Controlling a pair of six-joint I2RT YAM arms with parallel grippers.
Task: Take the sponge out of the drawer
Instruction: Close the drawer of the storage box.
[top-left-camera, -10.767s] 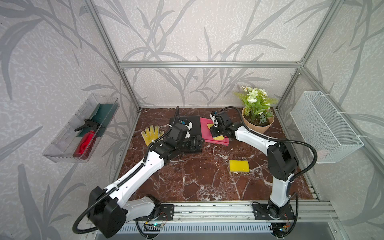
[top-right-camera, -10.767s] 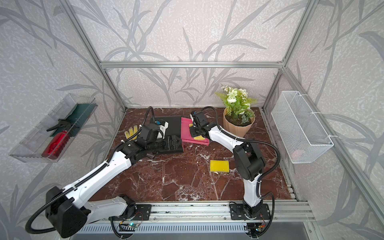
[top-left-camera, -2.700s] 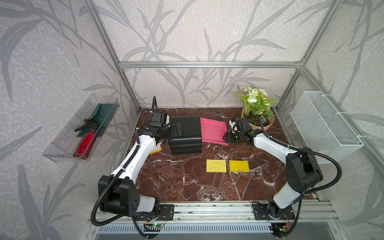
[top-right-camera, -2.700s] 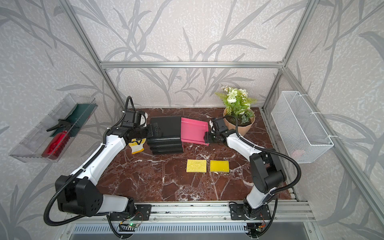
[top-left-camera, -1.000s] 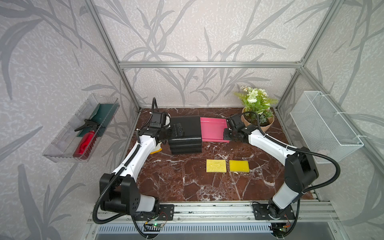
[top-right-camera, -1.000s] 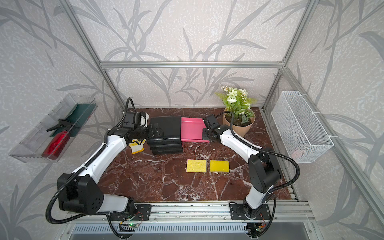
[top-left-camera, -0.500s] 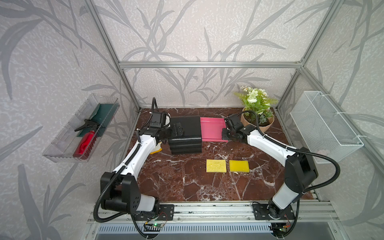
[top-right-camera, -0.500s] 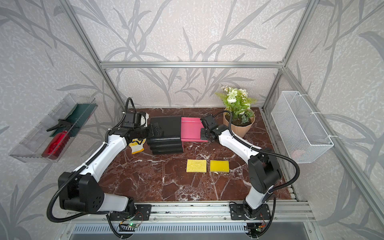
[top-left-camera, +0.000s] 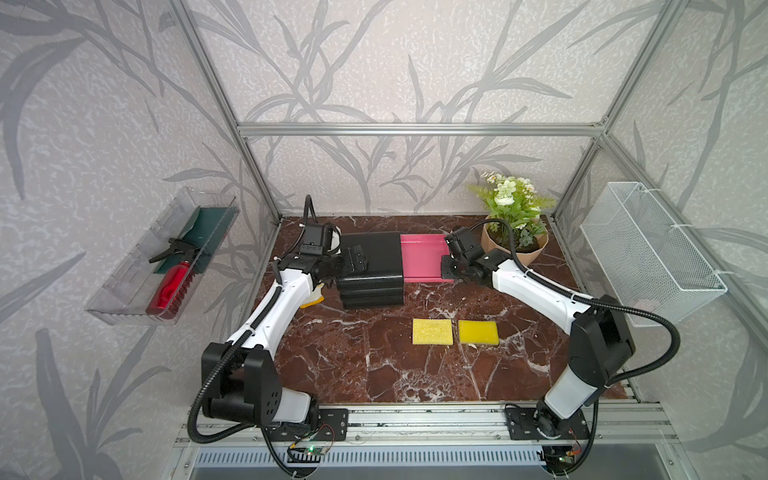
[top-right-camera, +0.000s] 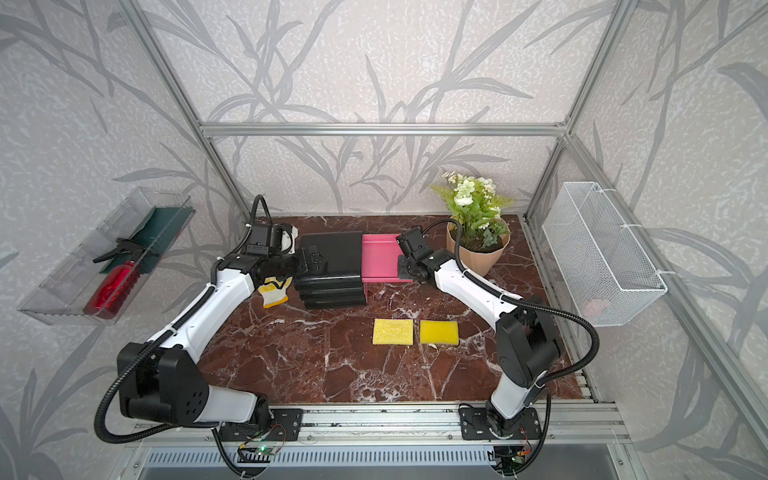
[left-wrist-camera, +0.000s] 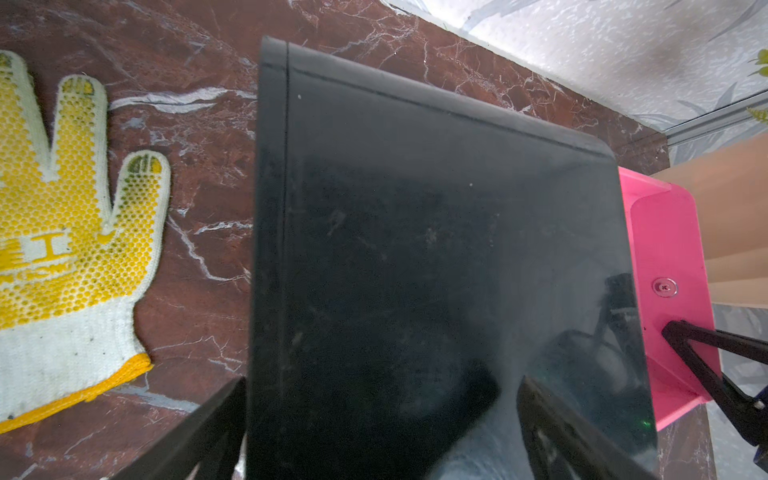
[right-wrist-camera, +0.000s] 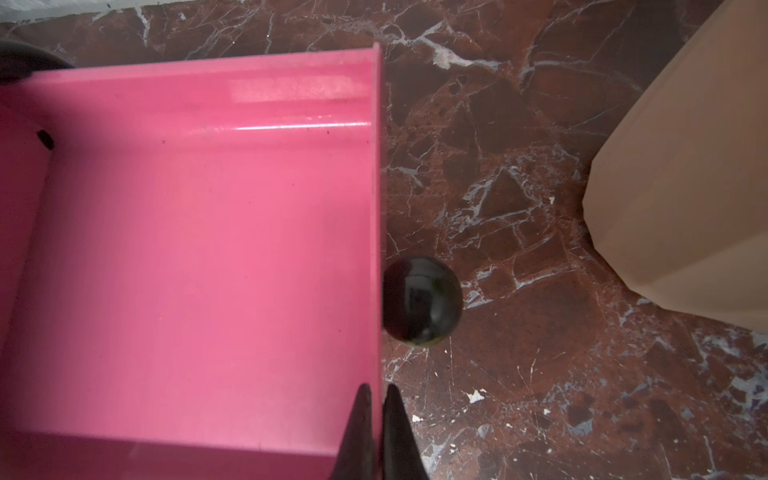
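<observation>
**Desk:** What has changed?
**Photographer:** The pink drawer (top-left-camera: 422, 257) has just begun to slide back into the black cabinet (top-left-camera: 378, 257). The right fingers (right-wrist-camera: 359, 432) are pinched shut on its front wall.
**Desk:** And the sponge?
**Photographer:** It's out. The paler sponge (top-left-camera: 432, 331) lies on the surface (top-left-camera: 353, 365) beside a second sponge (top-left-camera: 478, 332), and the drawer is empty.
**Desk:** Left fingers (left-wrist-camera: 195, 444)?
**Photographer:** Spread wide at the cabinet's rear edge, gripping nothing. This looks like closing up; next comes a straight push home.
</observation>
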